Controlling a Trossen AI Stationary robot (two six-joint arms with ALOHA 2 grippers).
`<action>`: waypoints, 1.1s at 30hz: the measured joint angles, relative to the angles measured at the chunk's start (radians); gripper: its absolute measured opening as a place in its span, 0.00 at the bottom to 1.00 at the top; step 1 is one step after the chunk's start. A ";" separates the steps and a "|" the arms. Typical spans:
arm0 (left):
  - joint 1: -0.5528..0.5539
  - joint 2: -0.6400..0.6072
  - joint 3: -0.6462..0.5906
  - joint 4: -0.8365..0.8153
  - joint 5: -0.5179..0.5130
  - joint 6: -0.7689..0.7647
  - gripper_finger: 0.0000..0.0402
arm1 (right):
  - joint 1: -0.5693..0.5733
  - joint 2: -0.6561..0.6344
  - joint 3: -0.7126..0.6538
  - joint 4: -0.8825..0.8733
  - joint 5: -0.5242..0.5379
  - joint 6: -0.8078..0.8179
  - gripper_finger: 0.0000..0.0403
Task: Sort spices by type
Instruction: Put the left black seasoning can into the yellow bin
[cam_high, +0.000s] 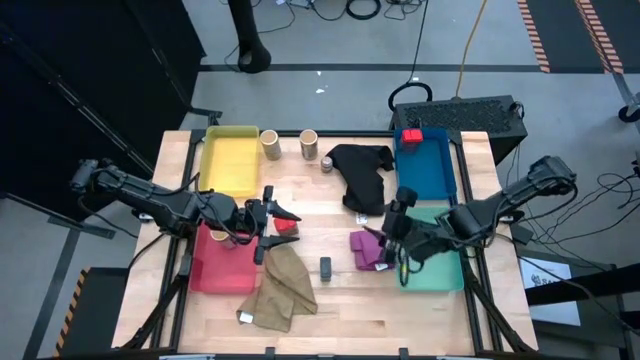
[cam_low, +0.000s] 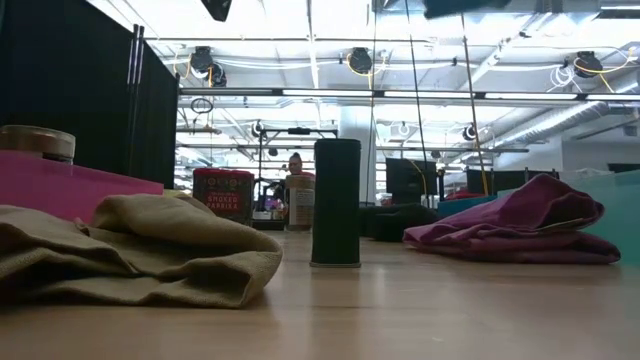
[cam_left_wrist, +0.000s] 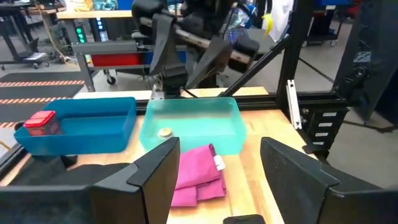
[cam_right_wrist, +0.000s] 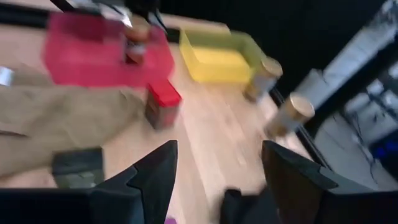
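My left gripper hangs open above the table beside the red tray, with nothing between its fingers. Under it a red spice box stands on the table. My right gripper is open too, raised near the teal tray, which holds a small round jar. A dark grey block stands upright at mid-table. Two tan cylinders and a grey jar stand at the far edge. Another red box sits in the blue tray.
A yellow tray lies at the far left. A black cloth is spread by the blue tray, a purple cloth by the teal tray, and a khaki cloth near the front edge. A jar stands in the red tray.
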 joint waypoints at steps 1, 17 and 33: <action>-0.005 0.000 0.000 0.000 0.000 -0.001 0.57 | 0.014 0.002 0.000 0.025 0.003 -0.019 0.53; -0.039 0.006 0.000 0.017 -0.106 -0.134 0.57 | 0.083 0.016 -0.001 0.108 0.005 -0.161 0.53; -0.186 0.161 0.104 0.019 -0.154 -0.377 0.57 | 0.082 -0.010 -0.001 0.062 0.004 -0.025 0.53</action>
